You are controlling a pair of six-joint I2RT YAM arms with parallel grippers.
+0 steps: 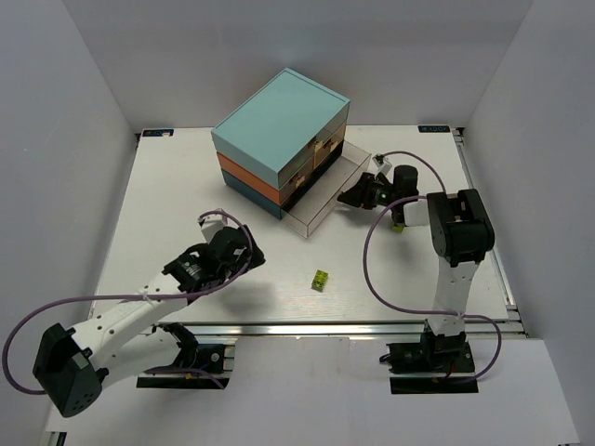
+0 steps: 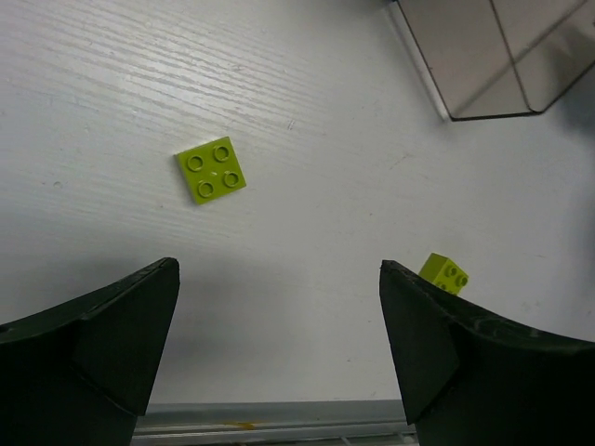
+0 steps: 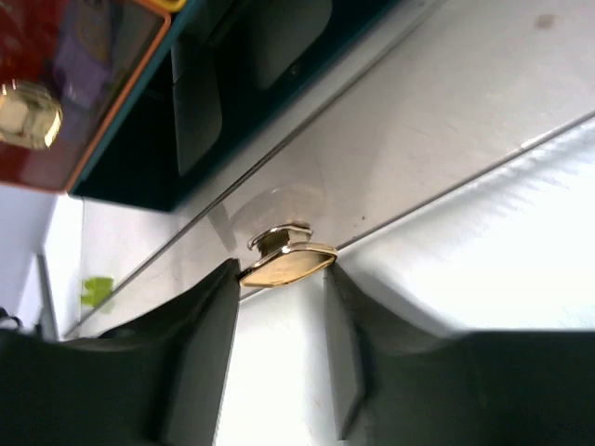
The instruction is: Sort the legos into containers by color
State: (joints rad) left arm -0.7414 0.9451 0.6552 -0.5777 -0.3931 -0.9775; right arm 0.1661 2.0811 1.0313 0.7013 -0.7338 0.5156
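Note:
The chest of containers (image 1: 279, 121) stands at the back middle, light teal on top, orange and dark teal below. Its clear bottom drawer (image 1: 327, 193) is pulled out. My right gripper (image 1: 354, 197) is at that drawer's front; in the right wrist view the gripper (image 3: 281, 279) is opening around the drawer's gold knob (image 3: 284, 261). One yellow-green lego (image 1: 320, 279) lies near the table's front edge, another (image 1: 397, 228) beside the right arm. My left gripper (image 1: 251, 249) hovers left of the first brick, open and empty (image 2: 279, 307). Ahead of it lie a flat brick (image 2: 212, 170) and a second brick (image 2: 444, 272).
The clear drawer's corner (image 2: 493, 56) shows at the top right of the left wrist view. The metal rail of the table's near edge (image 2: 279, 420) runs just below the left fingers. A closed orange drawer (image 3: 56, 93) with reddish contents and its own knob (image 3: 28, 116) sits above the open one.

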